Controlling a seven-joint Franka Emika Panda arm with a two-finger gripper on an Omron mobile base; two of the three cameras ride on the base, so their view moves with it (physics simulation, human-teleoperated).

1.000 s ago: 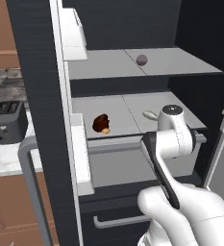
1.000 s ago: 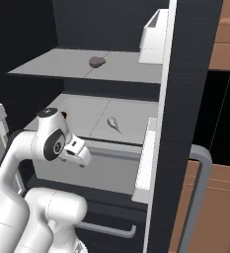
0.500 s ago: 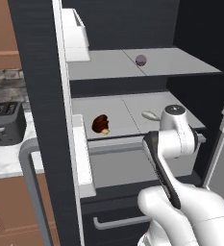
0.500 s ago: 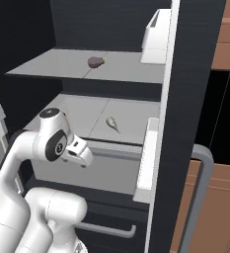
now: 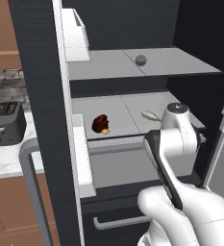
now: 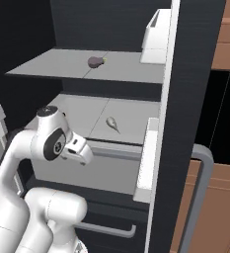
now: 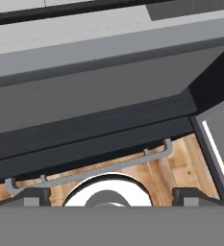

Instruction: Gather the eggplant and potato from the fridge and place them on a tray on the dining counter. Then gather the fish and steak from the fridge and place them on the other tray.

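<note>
1. The tall black double-door fridge [image 5: 36, 72] stands with its doors swung wide, baring two grey shelves set one above the other.
2. Upper grey shelf [image 5: 180, 65]: a small dark purple rounded eggplant [image 5: 141, 60] lies near its middle; a white door bin [image 5: 75, 33] hangs on the open door to the left of it.
3. Lower grey shelf [image 5: 128, 108]: a small slender silvery-grey fish [image 6: 112, 123] lies towards the middle, and a dark red-brown lump of steak [image 5: 101, 124] lies well apart from it, near the left door.
4. Below the lower shelf, a black drawer carries a silver bar handle [image 7: 89, 170]; pale wood floor [image 7: 185, 163] shows beneath it in the hand view.
5. Left of the fridge, a black toaster [image 5: 6, 123] stands on a white marble bench [image 5: 3, 158] against a grey stone wall, with brown wood cabinets above and below.
6. The white arm [image 5: 178, 139] rises before the lower shelf; its pincer [image 7: 106, 194], aimed down at the drawer front, is spread wide and carries nothing.
</note>
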